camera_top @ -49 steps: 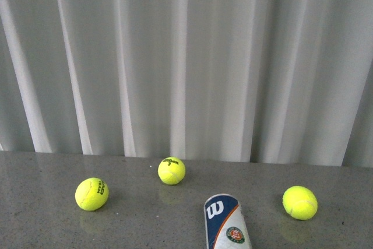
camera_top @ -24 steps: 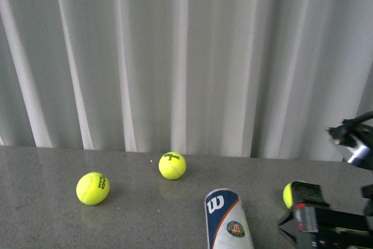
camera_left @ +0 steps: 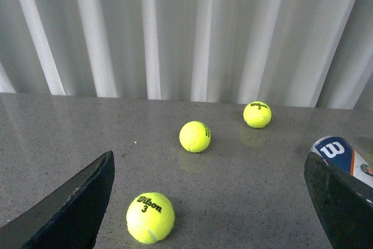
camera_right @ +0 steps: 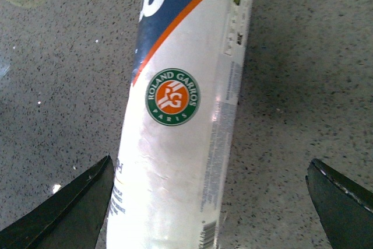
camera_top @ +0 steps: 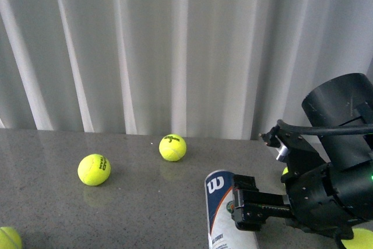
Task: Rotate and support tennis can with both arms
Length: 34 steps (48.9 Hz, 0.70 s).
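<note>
We count one tennis can [camera_top: 217,217] lying on the table [camera_top: 145,208] and four clear tennis balls [camera_top: 94,169]. Our right hand [camera_right: 210,193] is spread astride the can, and our left hand [camera_left: 207,202] is spread too.

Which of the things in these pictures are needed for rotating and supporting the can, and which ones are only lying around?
For the job:
- tennis can, lying on its side
- right gripper, open, astride the can
- left gripper, open, away from the can

Only lying about:
- left tennis ball
- far tennis ball
- curtain behind
</note>
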Motion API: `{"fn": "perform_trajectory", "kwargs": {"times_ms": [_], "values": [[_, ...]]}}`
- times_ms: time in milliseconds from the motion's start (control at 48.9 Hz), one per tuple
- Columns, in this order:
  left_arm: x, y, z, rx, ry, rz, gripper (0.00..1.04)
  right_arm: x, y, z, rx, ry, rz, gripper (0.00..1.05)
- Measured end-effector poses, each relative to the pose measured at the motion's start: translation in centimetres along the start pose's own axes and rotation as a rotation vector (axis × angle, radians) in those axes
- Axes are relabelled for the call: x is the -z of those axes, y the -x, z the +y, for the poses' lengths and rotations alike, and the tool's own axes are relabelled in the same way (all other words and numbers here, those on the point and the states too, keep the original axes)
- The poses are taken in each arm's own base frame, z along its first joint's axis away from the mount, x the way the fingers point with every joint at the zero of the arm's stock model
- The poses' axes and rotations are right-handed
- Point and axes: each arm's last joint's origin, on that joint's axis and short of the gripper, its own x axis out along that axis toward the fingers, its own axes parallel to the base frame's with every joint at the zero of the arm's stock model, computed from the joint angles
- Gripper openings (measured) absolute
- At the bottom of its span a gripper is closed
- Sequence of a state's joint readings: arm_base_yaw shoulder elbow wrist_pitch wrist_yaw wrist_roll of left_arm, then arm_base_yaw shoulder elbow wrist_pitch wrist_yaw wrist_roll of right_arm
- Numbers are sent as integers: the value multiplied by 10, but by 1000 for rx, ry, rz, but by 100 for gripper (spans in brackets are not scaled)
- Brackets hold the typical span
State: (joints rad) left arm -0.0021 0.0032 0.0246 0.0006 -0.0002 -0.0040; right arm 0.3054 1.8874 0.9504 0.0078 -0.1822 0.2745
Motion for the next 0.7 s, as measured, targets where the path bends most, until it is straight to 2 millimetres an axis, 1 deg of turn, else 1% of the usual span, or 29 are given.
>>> {"fn": "perform_trajectory", "kwargs": {"times_ms": [123,205,348,471,594,635,696], "values": [[0,0,0,0,0,0,98,-2,-10,9,-16,9,15,98],[0,0,0,0,0,0,98,-5,-21,12,-10,8,23,98],[0,0,0,0,0,0,98,-6,-36,11,15,-1,42,98],[0,0,0,0,0,0,98,-6,-56,7,38,-6,70,98],[0,0,0,0,0,0,98,-7,-71,5,56,-2,86,98],[0,0,0,0,0,0,98,-8,-73,5,56,3,89,95],[0,0,0,0,0,0,98,-9,-74,6,55,15,88,84]]}}
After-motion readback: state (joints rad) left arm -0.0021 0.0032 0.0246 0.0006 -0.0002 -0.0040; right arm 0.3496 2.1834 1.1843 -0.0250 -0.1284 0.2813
